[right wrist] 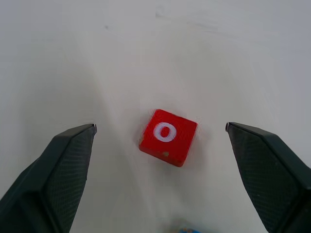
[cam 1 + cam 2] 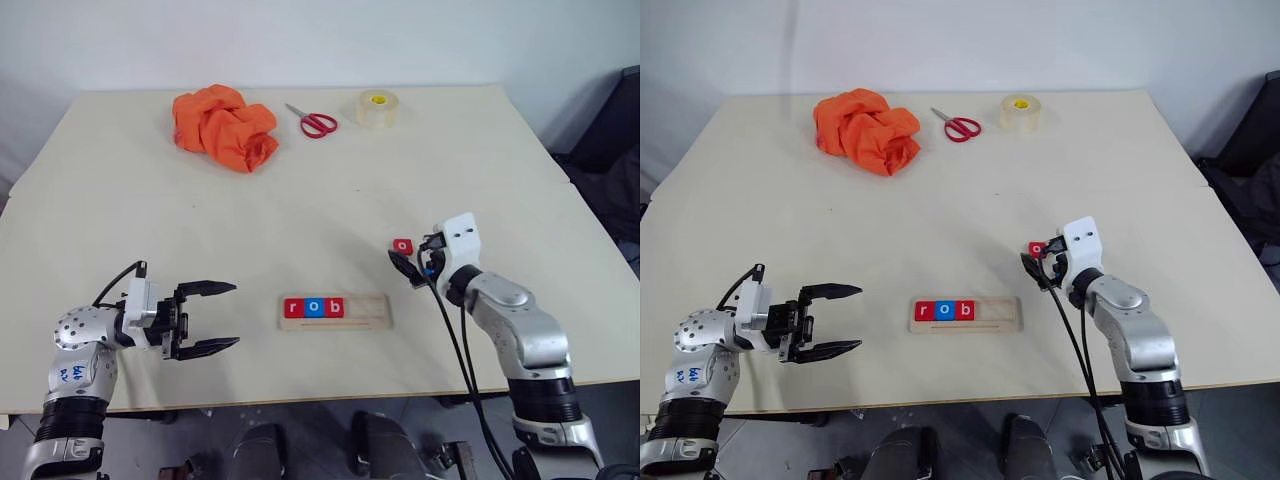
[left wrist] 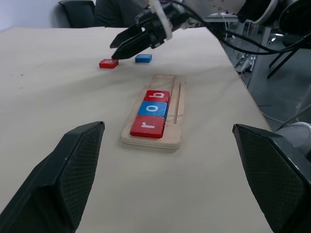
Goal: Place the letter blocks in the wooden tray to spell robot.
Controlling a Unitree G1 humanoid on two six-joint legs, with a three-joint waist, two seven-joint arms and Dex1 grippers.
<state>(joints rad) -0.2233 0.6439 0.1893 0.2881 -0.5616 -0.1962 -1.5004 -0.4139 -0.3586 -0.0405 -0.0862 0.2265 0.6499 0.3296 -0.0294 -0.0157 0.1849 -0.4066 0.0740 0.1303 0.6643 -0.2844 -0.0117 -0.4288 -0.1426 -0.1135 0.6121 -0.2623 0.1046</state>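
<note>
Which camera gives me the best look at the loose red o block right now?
The right wrist view: the red o block lies flat between the open fingers, letter readable. The eye views show it small, just ahead of the right gripper. The left wrist view shows it far off, its letter hard to read.

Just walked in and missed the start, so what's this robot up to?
It is spelling a word with letter blocks. The wooden tray already holds r, o, b. The right gripper, open, hovers over a red o block on the table; a blue block lies nearby. The left gripper waits open beside the tray.
</note>
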